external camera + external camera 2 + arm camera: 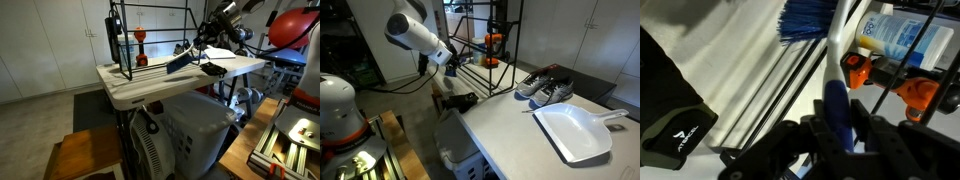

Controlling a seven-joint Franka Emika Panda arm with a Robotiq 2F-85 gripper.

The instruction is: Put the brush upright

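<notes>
The brush [803, 20] has blue bristles, a white shaft and a blue handle. In the wrist view my gripper [835, 125] is shut on the blue handle, with the bristles pointing away from it towards the table. In an exterior view the brush [180, 63] hangs tilted above the white table [150, 85], bristle end low towards the wire rack, and my gripper [203, 43] holds its upper end. In another exterior view my gripper [449, 62] is at the table's far end left of the rack; the brush is hard to make out there.
A black wire rack [150, 25] stands on the table and holds a red-orange round-topped item [141, 42] and a bottle [905, 35]. A white dustpan [575, 132] and a pair of shoes [546, 88] lie on the table. A black glove [675, 125] is near the gripper.
</notes>
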